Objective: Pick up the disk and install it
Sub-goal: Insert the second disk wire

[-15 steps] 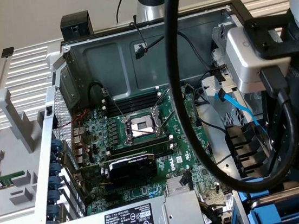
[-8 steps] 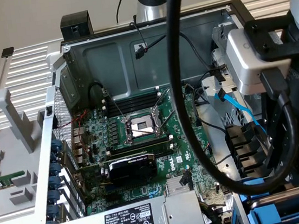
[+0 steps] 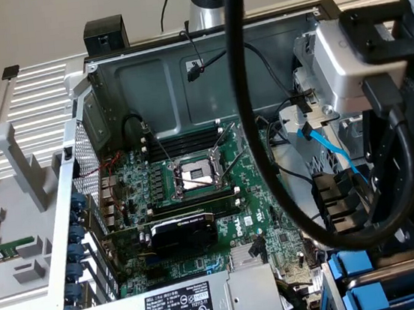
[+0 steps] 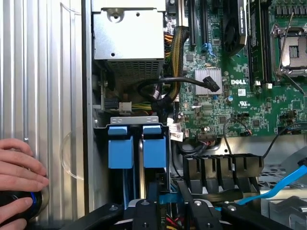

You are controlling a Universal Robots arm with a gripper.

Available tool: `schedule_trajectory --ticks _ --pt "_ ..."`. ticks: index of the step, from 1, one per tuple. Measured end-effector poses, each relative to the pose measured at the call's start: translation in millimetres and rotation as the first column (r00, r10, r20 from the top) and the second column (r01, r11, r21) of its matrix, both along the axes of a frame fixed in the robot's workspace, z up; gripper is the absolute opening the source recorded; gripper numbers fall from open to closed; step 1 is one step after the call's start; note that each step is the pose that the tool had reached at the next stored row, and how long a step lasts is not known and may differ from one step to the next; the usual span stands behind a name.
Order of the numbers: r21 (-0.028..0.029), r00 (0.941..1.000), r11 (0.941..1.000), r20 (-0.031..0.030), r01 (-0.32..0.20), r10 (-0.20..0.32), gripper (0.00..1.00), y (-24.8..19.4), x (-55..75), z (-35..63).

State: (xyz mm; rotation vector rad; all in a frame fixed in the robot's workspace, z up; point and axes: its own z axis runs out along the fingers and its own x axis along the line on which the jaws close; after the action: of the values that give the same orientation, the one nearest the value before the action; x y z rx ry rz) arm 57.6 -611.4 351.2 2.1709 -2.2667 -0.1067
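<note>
Two blue-fronted carriers sit side by side in the drive bay at the case's corner. The disk [image 4: 154, 146] is the one more in line with my gripper, seated next to the other carrier [image 4: 121, 146]. In the exterior view both blue fronts [image 3: 355, 267] lie low at the exterior view's right, under my arm's wrist [image 3: 377, 66]. My gripper [image 4: 171, 212] hangs just off the bay, and its black fingers [image 4: 144, 211] stand apart with nothing clamped between them.
The open computer case [image 3: 136, 73] holds the motherboard [image 3: 194, 175] and a silver power-supply box [image 4: 128, 36]. A blue cable [image 4: 283, 184] and black cables [image 3: 267, 155] run close to the bay. A person's hand [image 4: 19, 167] rests on the ribbed case panel [image 4: 48, 96].
</note>
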Motion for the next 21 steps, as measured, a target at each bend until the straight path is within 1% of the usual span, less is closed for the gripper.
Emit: schedule_trajectory --ticks 7,9,21 --pt "0.0000 1.0000 1.0000 0.0006 0.000 0.000 0.31 1.7 0.8 14.8" --pt "0.0001 1.0000 1.0000 0.0006 0.000 0.000 0.31 2.2 1.3 16.9" --pt "0.0001 1.0000 1.0000 0.0001 -0.007 0.007 0.31 2.2 1.3 17.2"
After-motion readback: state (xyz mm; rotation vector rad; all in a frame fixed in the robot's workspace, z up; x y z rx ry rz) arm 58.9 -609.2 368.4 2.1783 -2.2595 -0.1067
